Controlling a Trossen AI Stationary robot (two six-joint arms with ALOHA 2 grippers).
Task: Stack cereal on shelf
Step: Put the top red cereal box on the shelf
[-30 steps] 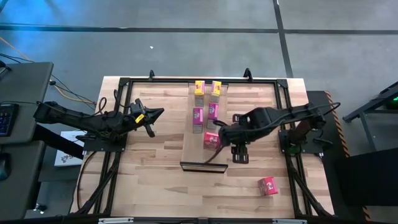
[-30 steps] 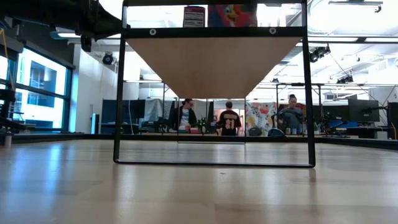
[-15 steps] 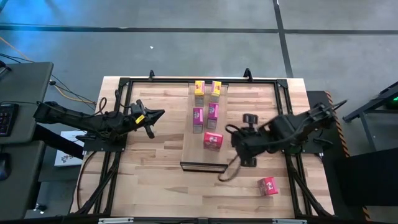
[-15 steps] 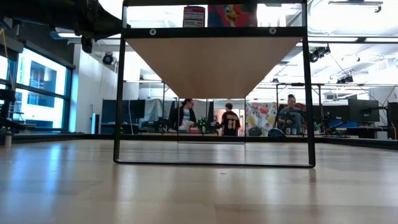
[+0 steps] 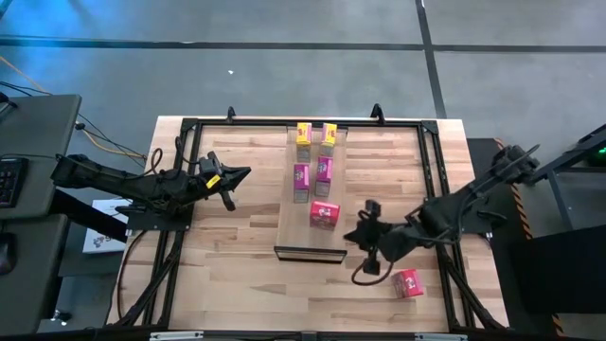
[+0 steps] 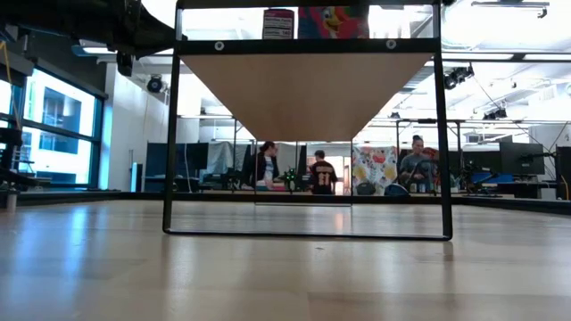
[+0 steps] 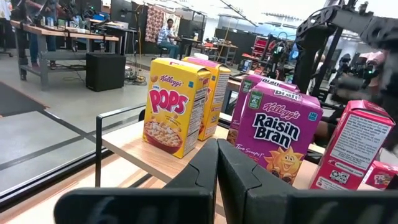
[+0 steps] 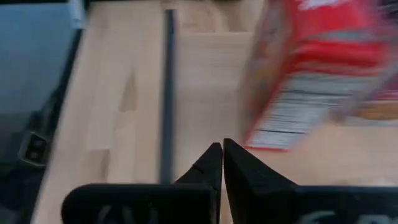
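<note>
Your right gripper (image 5: 370, 263) had pulled back off the shelf (image 5: 311, 227) toward the bench's right front, jaws now closed on nothing. It left a red box (image 5: 324, 213) near the shelf's front edge, behind which stood two pink and two yellow; the last red box (image 5: 408, 282) lay near the right front corner. Your left gripper (image 5: 230, 186) stayed shut, left of the shelf.

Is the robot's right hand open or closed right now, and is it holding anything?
Closed and empty. In its wrist view the right hand shows its two dark fingers pressed together with nothing between them; a red cereal box lies ahead of it.
</note>
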